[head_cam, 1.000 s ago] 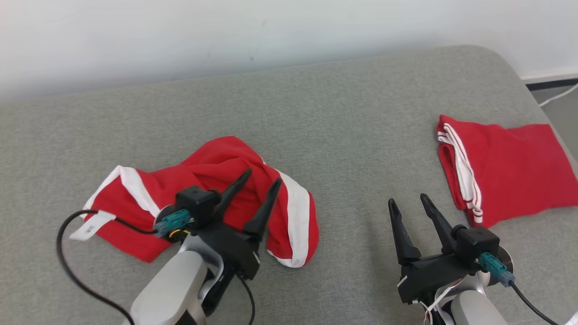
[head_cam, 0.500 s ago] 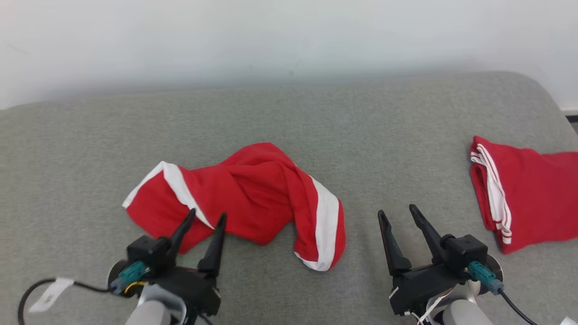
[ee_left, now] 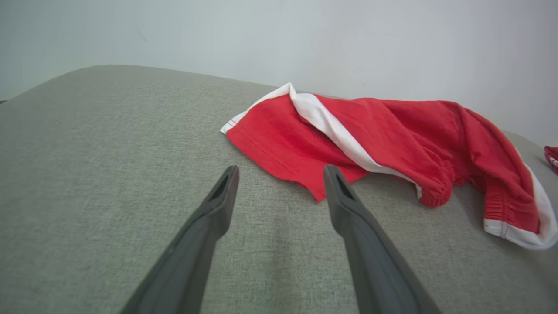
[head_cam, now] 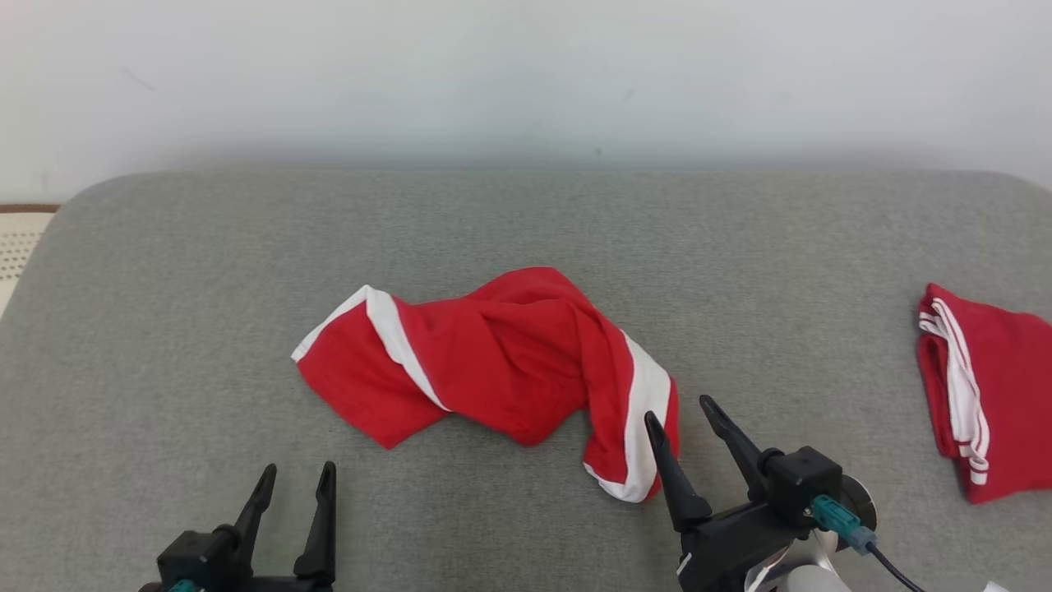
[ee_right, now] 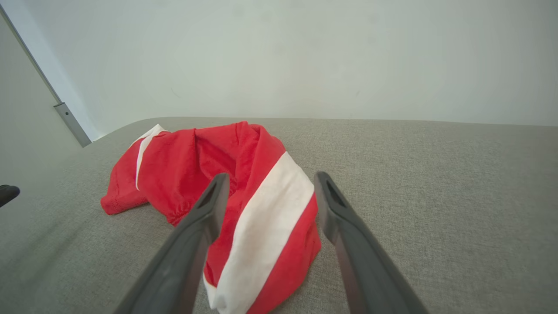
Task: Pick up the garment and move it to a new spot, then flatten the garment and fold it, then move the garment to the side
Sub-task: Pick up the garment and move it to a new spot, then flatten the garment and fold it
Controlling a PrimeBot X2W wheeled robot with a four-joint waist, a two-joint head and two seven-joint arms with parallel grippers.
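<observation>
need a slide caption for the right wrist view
Open right gripper at the white-striped end of a crumpled red garment on a grey cushion.

Left hand (head_cam: 299, 470), folded garment (head_cam: 998, 395): partly off-frame.

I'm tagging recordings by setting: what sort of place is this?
Likely an indoor laundry-folding test room: a grey fabric-covered padded surface against a plain white wall, with a crumpled red-and-white garment lying on it.

Two garments (head_cam: 493, 362) (head_cam: 990, 395); two grippers (head_cam: 299, 469) (head_cam: 677, 408); one grey cushion (head_cam: 164, 329).
</observation>
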